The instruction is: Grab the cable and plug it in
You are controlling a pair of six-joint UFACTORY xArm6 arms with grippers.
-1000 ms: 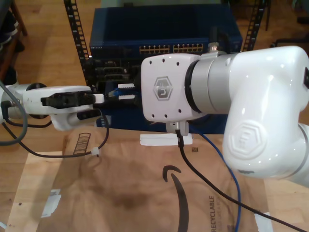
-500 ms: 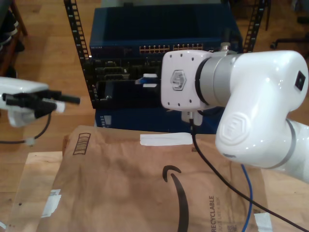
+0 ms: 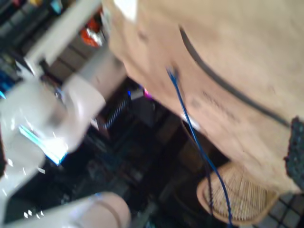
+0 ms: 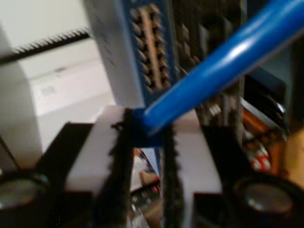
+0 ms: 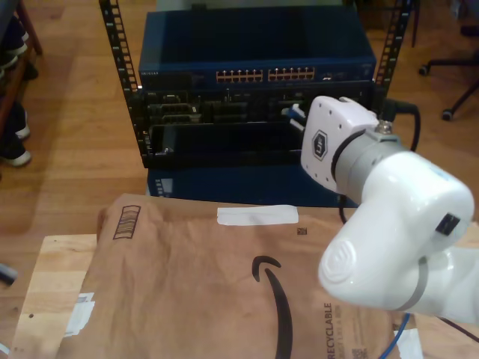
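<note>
My second gripper (image 4: 145,142) has its two white fingers (image 4: 90,156) pressed onto the cable (image 4: 223,61), pinching it between ridged black pads at the booted end. From there the glossy, round, bright-blue cord slants away past a rack unit with a column of small square sockets (image 4: 152,47). In the exterior view the smooth white arm (image 5: 389,224) reaches toward the dark rack (image 5: 254,112). Its flat-faced wrist block sits at the exterior view's right of the rack front, with a bit of blue (image 5: 288,114) just at the rack face. A short run of the blue cord (image 5: 393,336) shows near the bottom edge, beside the arm's base.

My first wrist view is blurred. It shows the thin blue cord (image 3: 190,123) trailing across crinkled brown paper (image 3: 228,57), with a woven wicker piece (image 3: 242,194) nearby. I cannot tell how my first gripper's fingers stand. The brown paper (image 5: 194,292) lies flat, printed with a black curved arrow and bearing a strip of white tape (image 5: 257,215).
</note>
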